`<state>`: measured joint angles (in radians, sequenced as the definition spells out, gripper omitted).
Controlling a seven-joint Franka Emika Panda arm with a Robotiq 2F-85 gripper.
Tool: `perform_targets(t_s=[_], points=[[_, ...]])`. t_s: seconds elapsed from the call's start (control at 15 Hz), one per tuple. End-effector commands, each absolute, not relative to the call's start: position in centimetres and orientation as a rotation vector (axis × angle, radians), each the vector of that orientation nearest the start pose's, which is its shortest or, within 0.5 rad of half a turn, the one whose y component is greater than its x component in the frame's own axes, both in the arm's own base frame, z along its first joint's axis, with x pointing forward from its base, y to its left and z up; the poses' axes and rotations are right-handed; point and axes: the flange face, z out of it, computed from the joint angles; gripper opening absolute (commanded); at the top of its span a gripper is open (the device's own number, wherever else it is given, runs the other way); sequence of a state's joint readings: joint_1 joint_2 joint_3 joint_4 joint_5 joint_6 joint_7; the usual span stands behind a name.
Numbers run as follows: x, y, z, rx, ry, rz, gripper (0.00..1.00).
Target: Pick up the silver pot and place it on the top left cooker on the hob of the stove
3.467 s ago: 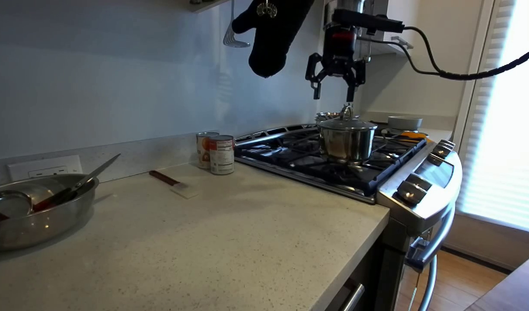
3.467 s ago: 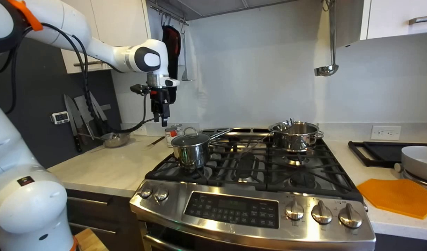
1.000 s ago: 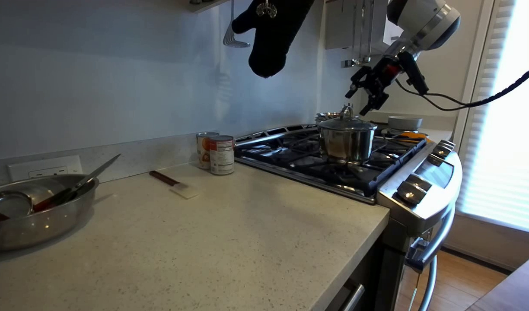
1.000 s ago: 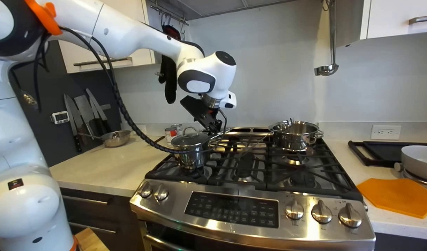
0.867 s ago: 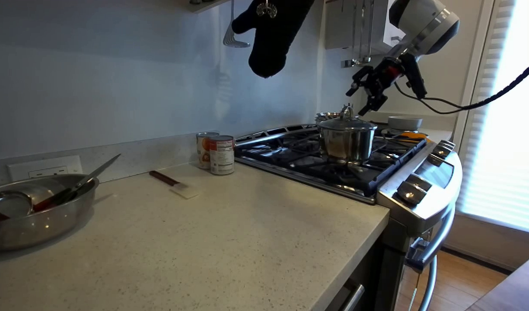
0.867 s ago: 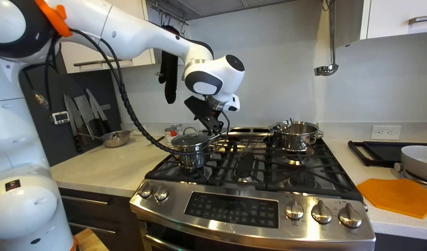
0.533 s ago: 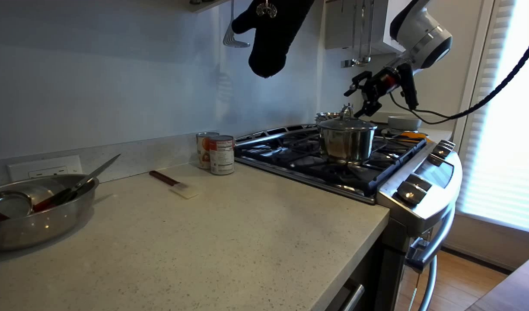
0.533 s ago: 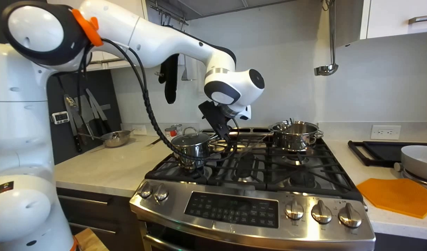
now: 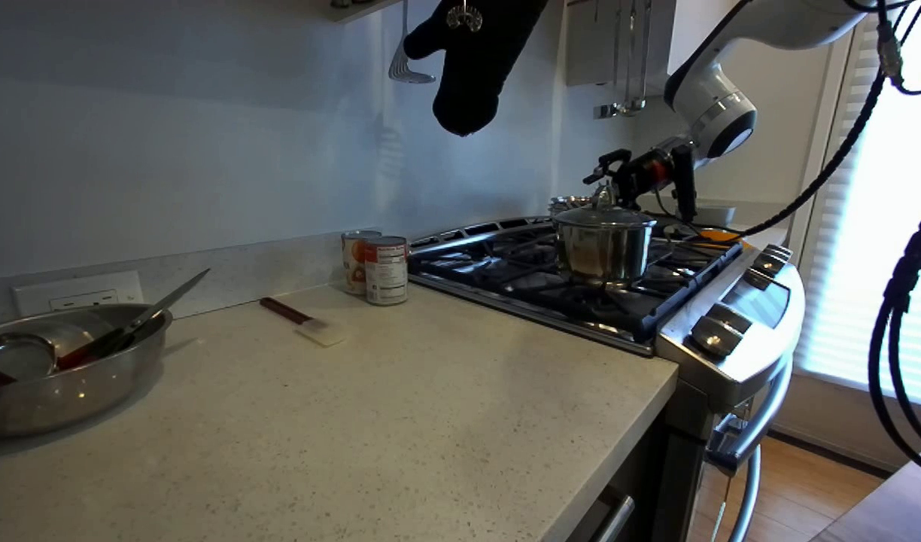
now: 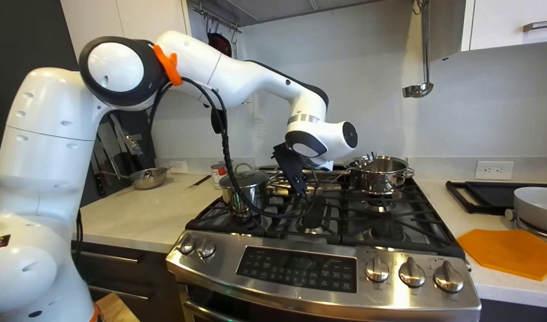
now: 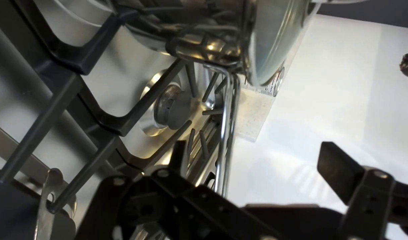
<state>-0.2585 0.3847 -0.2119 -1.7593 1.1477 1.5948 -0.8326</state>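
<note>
A silver pot (image 10: pixel 258 193) with a glass lid and long double-wire handle (image 11: pixel 225 133) stands upright at the hob's (image 10: pixel 403 246) front left; it also shows in an exterior view (image 9: pixel 603 248) and the wrist view (image 11: pixel 204 36). Another silver pot (image 10: pixel 376 181) with small side handles stands at the back right. The top left cooker (image 11: pixel 177 110) shows behind the lidded pot, partly under its handle. My gripper (image 11: pixel 254 153) is open, tilted and low behind that pot. The handle crosses between its fingers in the wrist view; I cannot tell the depth. Its fingertips are hidden in an exterior view.
Two tin cans (image 9: pixel 386 271) and a brown-handled tool (image 9: pixel 302 320) are on the counter. A metal bowl (image 9: pixel 129 361) holds utensils. My cable (image 10: pixel 225 143) hangs in front of the lidded pot. An orange mat (image 10: pixel 508 255) and grey pan (image 10: pixel 537 208) lie on the right.
My gripper has gone from upright above the lidded pot to tilted and lower behind it. It has come down further over the last second. It stays open; both pots have not moved.
</note>
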Motion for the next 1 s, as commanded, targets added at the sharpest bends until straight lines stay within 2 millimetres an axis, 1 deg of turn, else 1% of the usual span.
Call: perform_targets(t_s=[0.0, 0.07, 0.13, 0.33, 0.53, 0.93], points=[[60.9, -18.5, 35.0, -1.928, -0.072, -0.297, 1.0], [60.9, -18.3, 34.7, -1.911, -0.102, -0.257, 1.0], [60.4, -18.0, 35.3, -1.964, -0.053, -0.267, 1.0], [60.7, -17.9, 34.7, -1.939, -0.083, -0.248, 1.0], [60.9, -17.9, 34.8, -1.939, -0.089, -0.251, 1.0], [62.0, -17.1, 32.4, -1.856, -0.106, -0.225, 1.0]])
